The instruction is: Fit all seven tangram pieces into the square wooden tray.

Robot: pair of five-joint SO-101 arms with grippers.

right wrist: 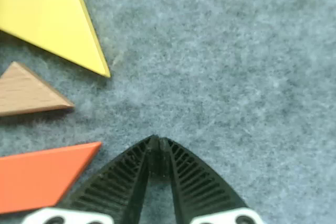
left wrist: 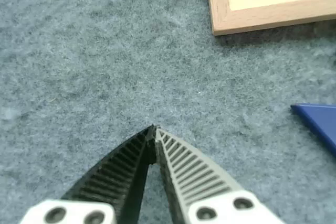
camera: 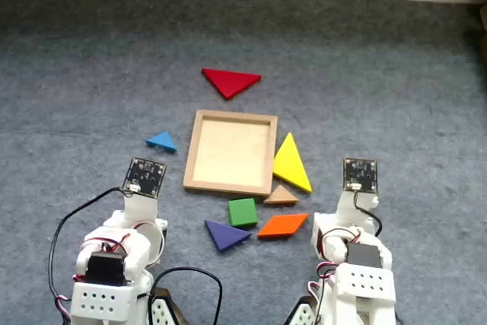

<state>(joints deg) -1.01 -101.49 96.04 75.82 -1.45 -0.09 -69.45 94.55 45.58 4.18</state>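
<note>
**Grey desk: tray bare, 7 pieces loose, both hands clenched on nothing**

The desk (camera: pixel 396 74) is covered in grey carpet-like cloth, with a pale wall strip along its far edge. The square wooden tray (camera: pixel 189 154) lies flat at centre with nothing in it. All 7 pieces lie flat around it, which reads as a starting layout: no part of the task is done.

- The red triangle (camera: pixel 230 81) lies beyond the far rim, apart from it.
- The small blue triangle (camera: pixel 162 141) lies off the left rim.
- The yellow triangle (camera: pixel 291 163) lies just beside the right rim; contact cannot be confirmed.
- The small wooden triangle (camera: pixel 281 195) sits near the tray's near right corner.
- The green square (camera: pixel 243 211), purple triangle (camera: pixel 224 234) and orange parallelogram (camera: pixel 282 224) are grouped off the near rim, between the 2 arms.

The left arm (camera: pixel 114 264) and right arm (camera: pixel 358 264) are folded back at the near edge, wrists pitched down at the cloth. The left hand (left wrist: pixel 155 129) is clenched, tips meeting, grasping nothing, over bare cloth short of the tray corner. The right hand (right wrist: pixel 156 139) is likewise clenched and unladen, near the orange and wooden pieces.

Judgement: flat pieces offer only thin edges, so each pick needs the hand opened and lowered squarely.
</note>
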